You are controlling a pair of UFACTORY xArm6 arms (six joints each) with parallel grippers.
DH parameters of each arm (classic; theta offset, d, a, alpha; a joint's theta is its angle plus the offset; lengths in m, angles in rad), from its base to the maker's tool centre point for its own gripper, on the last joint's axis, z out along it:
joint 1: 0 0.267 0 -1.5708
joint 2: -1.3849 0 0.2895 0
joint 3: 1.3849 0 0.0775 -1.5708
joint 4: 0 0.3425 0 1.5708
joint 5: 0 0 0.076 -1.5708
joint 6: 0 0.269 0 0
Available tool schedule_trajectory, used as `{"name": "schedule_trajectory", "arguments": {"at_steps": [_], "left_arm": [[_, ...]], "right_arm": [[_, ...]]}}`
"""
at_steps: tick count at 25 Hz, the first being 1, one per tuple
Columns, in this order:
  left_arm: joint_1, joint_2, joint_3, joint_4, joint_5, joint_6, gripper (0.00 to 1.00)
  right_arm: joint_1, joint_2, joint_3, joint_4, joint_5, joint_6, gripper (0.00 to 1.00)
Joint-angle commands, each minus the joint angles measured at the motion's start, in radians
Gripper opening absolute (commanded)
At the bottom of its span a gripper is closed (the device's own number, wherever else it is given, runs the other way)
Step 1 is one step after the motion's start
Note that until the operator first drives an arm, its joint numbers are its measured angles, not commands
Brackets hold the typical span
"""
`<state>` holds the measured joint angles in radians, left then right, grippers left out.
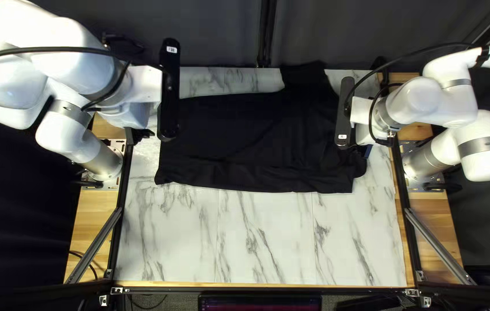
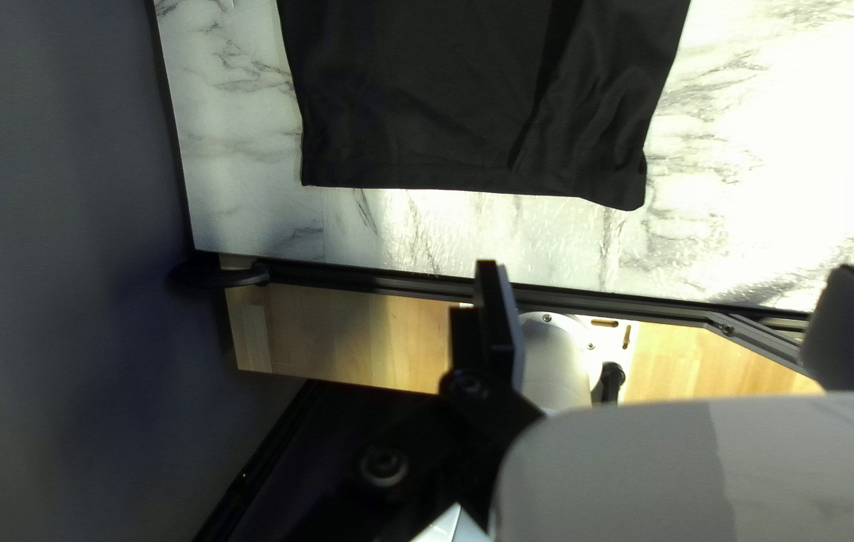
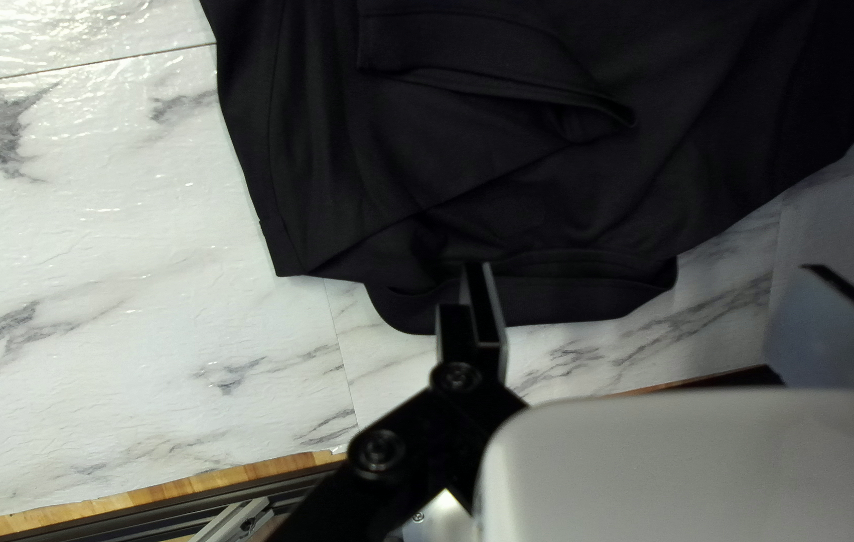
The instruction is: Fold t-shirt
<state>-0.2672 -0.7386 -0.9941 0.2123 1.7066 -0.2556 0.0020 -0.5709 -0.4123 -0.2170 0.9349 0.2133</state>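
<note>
Right hand [image 1: 344,112] spread near t-shirt [image 1: 233,132]

A T-shirt [image 1: 228,132] lies across the table's [image 1: 268,247] far half, between left arm [image 1: 72,72] and right arm [image 1: 415,103], curtain [image 1: 216,34] behind.

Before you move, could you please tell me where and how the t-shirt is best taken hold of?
With the left hand, I'd pinch the near hem corner of the t-shirt, coming in low from beyond the hem: that edge faces the hand, lies nearly straight, and ends there in a slightly jutting tip.
</note>
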Motion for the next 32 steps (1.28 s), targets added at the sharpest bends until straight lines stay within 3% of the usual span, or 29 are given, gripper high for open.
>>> {"name": "schedule_trajectory", "arguments": {"at_steps": [1, 3, 5, 9, 21, 26, 28, 32], "left_arm": [[0.000, 0.000, 0.000, 0.000, 0.000, 0.000, 1.00], [0.000, 0.000, 0.000, 0.000, 0.000, 0.000, 1.00], [0.000, 0.000, 0.000, 0.000, 0.000, 0.000, 1.00], [0.000, 0.000, 0.000, 0.000, 0.000, 0.000, 1.00], [0.000, 0.000, 0.000, 0.000, 0.000, 0.000, 1.00], [0.000, 0.000, 0.000, 0.000, 0.000, 0.000, 1.00], [0.000, 0.000, 0.000, 0.000, 0.000, 0.000, 1.00], [0.000, 0.000, 0.000, 0.000, 0.000, 0.000, 1.00]], "right_arm": [[-0.001, 0.369, -0.140, -0.126, -0.236, 0.004, 1.00], [0.016, 0.472, -0.185, -0.159, -0.278, -0.002, 1.00], [0.022, 0.506, -0.187, -0.164, -0.306, -0.033, 1.00], [0.050, 0.472, -0.135, -0.091, -0.353, -0.186, 1.00], [0.054, 0.442, -0.106, -0.105, -0.334, -0.179, 1.00], [0.066, 0.389, -0.116, -0.008, -0.250, -0.241, 1.00], [0.087, 0.409, -0.139, 0.038, -0.199, -0.245, 1.00], [0.101, 0.467, -0.161, 0.059, -0.187, -0.243, 1.00]]}}
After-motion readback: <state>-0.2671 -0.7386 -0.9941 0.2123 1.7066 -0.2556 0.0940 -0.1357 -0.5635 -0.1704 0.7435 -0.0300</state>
